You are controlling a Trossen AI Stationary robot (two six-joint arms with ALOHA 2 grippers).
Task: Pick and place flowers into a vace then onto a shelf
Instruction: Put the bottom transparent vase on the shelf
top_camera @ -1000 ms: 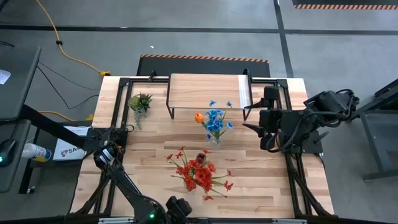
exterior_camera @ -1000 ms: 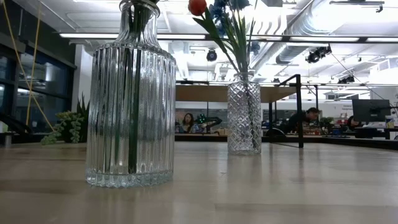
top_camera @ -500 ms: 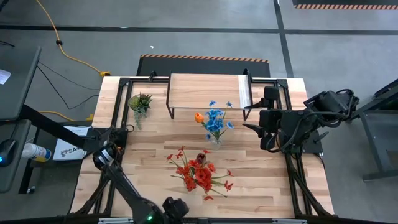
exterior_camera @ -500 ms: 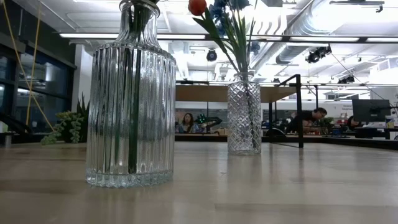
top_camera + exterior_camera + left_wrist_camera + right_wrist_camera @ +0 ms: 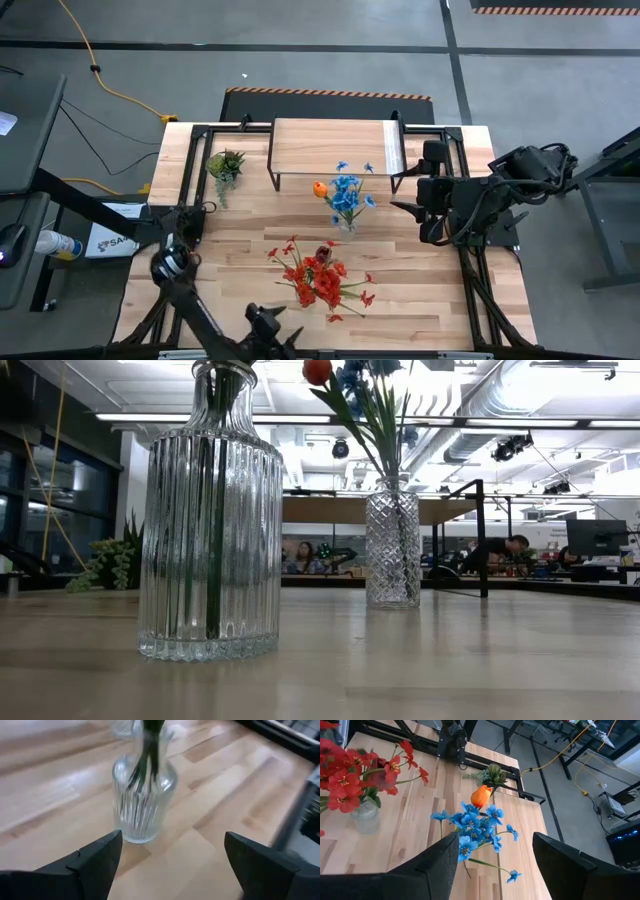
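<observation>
A ribbed glass vase (image 5: 322, 262) (image 5: 210, 530) (image 5: 145, 795) stands near the table's front and holds the red flowers (image 5: 318, 285) and a maroon tulip (image 5: 328, 246). A diamond-cut vase (image 5: 346, 226) (image 5: 392, 545) stands mid-table with the blue flowers (image 5: 346, 192) (image 5: 477, 827) and an orange tulip (image 5: 319, 187) (image 5: 481, 796). The shelf (image 5: 335, 148) stands at the far edge with nothing on it. My left gripper (image 5: 268, 318) (image 5: 172, 837) is open at the near edge, facing the ribbed vase. My right gripper (image 5: 405, 208) (image 5: 495, 840) is open, right of the blue flowers.
A small green leafy tuft (image 5: 225, 165) sits at the far left of the table, left of the shelf. Black frame rails (image 5: 470, 260) run along the table's sides. People sit in the room behind the table in the low view.
My left gripper has shifted a little toward the table's left along the near edge. The vases and flowers have stayed where they were.
</observation>
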